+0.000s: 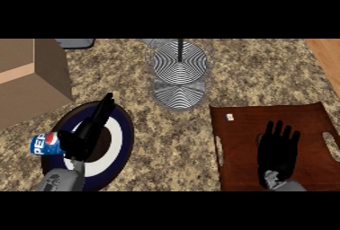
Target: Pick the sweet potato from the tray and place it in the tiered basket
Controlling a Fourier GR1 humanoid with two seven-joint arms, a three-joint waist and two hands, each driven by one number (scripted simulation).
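Observation:
The brown tray (242,148) with handle slots lies at the lower right. My right hand (277,150) spreads open over its middle, fingers straight and pointing away from me. No sweet potato shows; the hand hides the part of the tray under it. A small white bit (230,117) lies near the tray's far left corner. The tiered basket (176,92), two grey mesh rounds on a dark post, stands at the top centre. My left hand (83,134) rests open over a round plate at the lower left, fingers stretched toward the upper right.
A navy and white ringed plate (123,134) lies under the left hand. A Pepsi can (45,144) lies on its left rim. A cardboard box (33,76) fills the upper left. A grey object (76,43) sits at the top edge, and a wooden strip (327,58) runs at the upper right.

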